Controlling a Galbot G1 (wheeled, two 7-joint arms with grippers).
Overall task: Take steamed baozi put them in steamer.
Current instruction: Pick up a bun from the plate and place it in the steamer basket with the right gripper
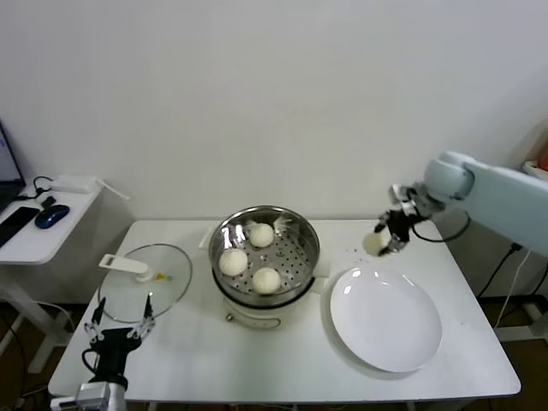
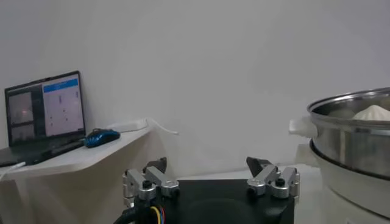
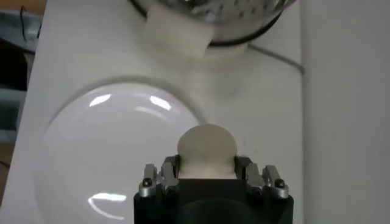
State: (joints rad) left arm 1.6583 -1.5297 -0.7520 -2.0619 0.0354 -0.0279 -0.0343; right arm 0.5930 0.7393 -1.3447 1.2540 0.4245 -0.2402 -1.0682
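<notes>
Table [image 1: 257, 360] white, wall [image 1: 257, 86] plain; right gripper [image 1: 387, 240] pinching baozi [image 1: 374, 244]; left gripper [image 1: 117, 336] spread.

A table [image 1: 197, 360] carries everything. Near its middle stands the steamer [image 1: 301, 231], with three steamed baozi inside: one toward the back [image 1: 261, 234], one on the left [image 1: 232, 261], one nearer the front [image 1: 267, 279]. To the steamer's left a lid [image 1: 171, 287] lies flat on the table. To its right, toward the front, lies a plate [image 1: 385, 321]. Behind the plate, above the table's far right part, the right claw [image 1: 383, 241] holds a fourth baozi [image 1: 374, 244] off the surface. The left claw [image 1: 120, 336] sits at the table's front left edge, just before the lid. A side shelf [image 1: 34, 240] stands further left, carrying a laptop [image 2: 46, 109] and a mouse [image 1: 51, 216].
</notes>
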